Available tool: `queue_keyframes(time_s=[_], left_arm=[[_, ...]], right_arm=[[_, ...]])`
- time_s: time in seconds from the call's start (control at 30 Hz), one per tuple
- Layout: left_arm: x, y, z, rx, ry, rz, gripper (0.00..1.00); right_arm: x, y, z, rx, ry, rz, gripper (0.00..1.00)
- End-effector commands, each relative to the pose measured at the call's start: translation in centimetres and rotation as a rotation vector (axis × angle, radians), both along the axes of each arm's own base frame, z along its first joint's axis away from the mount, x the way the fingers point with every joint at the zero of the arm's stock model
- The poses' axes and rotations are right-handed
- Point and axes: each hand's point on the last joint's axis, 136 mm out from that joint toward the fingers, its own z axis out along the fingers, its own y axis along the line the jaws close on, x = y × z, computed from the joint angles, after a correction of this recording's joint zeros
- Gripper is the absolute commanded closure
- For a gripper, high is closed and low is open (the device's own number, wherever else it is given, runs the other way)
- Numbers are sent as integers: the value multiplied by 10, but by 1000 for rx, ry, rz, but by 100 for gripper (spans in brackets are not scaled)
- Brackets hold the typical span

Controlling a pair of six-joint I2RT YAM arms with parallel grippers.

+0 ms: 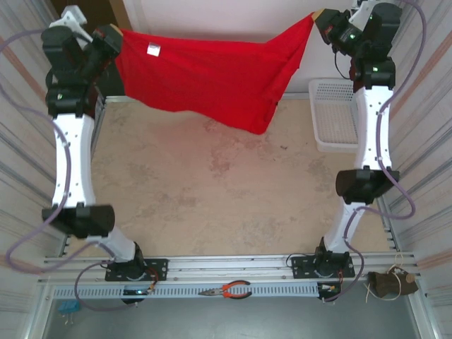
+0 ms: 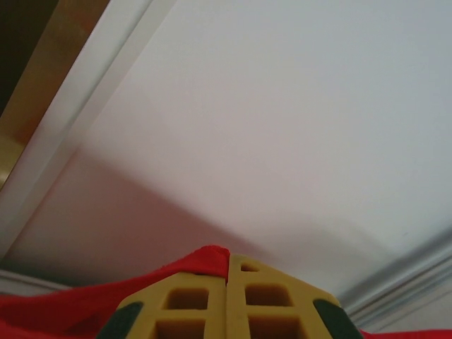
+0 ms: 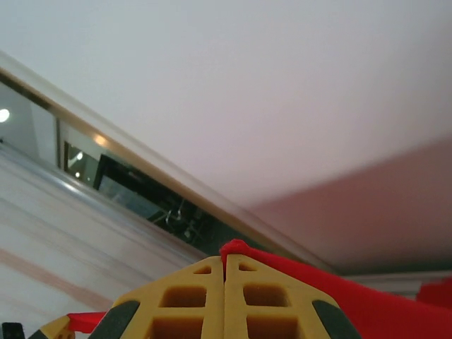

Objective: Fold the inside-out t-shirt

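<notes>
Beige tabletop (image 1: 212, 191) beneath, we see inside-out t-shirt (image 1: 212, 78) strung in the air between our grippers, left gripper (image 1: 115, 37) clamped on one end, right gripper (image 1: 318, 20) pinching the other, pale tag (image 1: 152, 49) near left gripper, white basket (image 1: 335, 116) beside right arm, pliers (image 1: 229, 289) by arm bases

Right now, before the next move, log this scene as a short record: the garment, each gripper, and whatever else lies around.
garment: red t-shirt, held up and spread between both arms over the far side of the table
tag: small pale tag near the top edge, toward the left
left gripper: shut on one top corner of the cloth
right gripper: shut on the other top corner
sag: cloth hangs lowest right of centre
other items: white basket at far right; orange-handled pliers at the near edge
</notes>
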Motion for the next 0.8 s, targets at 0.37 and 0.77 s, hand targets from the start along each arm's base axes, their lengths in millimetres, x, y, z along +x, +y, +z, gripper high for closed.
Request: queue_keyframes(time_s=[0.37,0.77], left_arm=[[-170,-77,-290,35,441,-164,100],[-228,-150,-341,226,494,-340,24]], right_arm=[[-144,-3,-368,-270,673,-75,100],[-156,-55,-432,-371,937,-262,98]])
